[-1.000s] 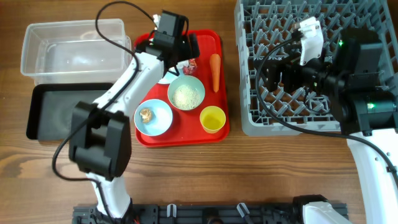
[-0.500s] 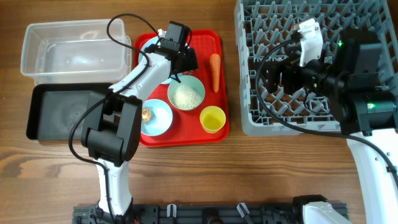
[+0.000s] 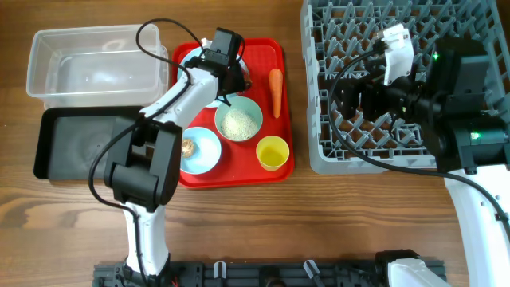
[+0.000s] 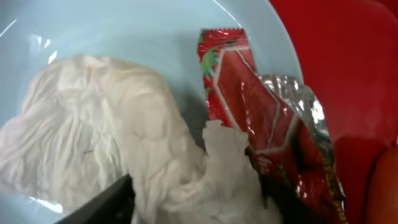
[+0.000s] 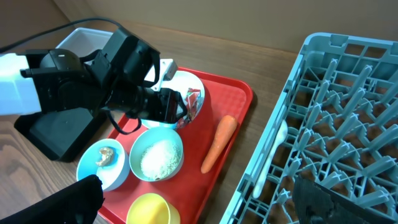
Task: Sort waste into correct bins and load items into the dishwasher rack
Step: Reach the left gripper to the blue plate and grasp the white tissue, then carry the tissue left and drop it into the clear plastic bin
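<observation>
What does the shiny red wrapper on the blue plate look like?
The wrapper is crumpled and glossy red, with thin white lines and a green mark near its top end. Silver foil shows along one side. It lies on the pale-blue plate, close to the rim next to the red tray. It touches a crumpled white tissue lying beside it on the plate.

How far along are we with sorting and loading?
Nothing looks done yet: clear tub and black tray hold no waste. In hand: the left gripper is down around the white tissue on the plate. Left: carrot, rice bowl, scrap bowl and yellow cup all sit on the red tray; the right gripper hovers open over the rack.
</observation>
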Controlling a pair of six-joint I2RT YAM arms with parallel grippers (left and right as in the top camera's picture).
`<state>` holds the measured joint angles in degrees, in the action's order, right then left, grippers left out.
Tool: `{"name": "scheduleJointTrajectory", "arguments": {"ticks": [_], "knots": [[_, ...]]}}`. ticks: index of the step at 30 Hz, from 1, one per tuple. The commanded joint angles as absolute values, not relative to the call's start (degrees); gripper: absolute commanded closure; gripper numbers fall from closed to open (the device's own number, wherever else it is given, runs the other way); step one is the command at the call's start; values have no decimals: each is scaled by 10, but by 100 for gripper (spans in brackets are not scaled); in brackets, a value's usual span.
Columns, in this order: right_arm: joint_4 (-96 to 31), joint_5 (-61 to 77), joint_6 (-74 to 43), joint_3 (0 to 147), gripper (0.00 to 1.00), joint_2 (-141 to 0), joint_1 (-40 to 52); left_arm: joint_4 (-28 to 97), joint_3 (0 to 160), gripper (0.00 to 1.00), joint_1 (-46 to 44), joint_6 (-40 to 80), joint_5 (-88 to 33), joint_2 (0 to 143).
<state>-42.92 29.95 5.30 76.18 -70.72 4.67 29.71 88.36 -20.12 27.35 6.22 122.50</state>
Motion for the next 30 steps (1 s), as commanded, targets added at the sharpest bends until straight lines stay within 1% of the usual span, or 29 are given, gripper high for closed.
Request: {"name": "scheduleJointTrajectory", "arguments": {"ticks": [1,2,3,6,7,8,9,10,12,13,14,20,24,30], "knots": [[-431,296,60,771,1,-709,45,291,892,27,-192,275,72,1256],[-431,296,60,771,0,-709,45,290,892,24,-192,275,72,1262],[-431,296,60,771,0,-709,45,289,892,23,-192,275,72,1269],[-431,296,60,771,0,-709,45,286,892,23,-192,275,69,1282],[-431,296,61,771,0,-709,45,286,892,25,-193,275,69,1283],[-431,296,60,771,0,-709,45,286,892,30,-193,275,69,1283],[-431,296,61,771,0,-709,45,286,892,39,-193,274,69,1283],[-430,296,60,771,0,-709,45,286,892,50,-193,272,70,1283],[-429,296,60,771,0,-709,45,286,892,81,-192,257,70,1283],[-429,296,60,771,0,-709,45,287,892,91,-191,253,70,1283],[-429,296,60,771,0,-709,45,287,892,96,-191,248,70,1282],[-433,296,60,771,0,-709,45,287,898,96,-183,241,70,1236],[-433,296,60,771,0,-709,45,287,905,96,-169,218,69,1159],[-433,296,60,771,0,-709,45,291,905,96,-152,214,70,1054]]}}
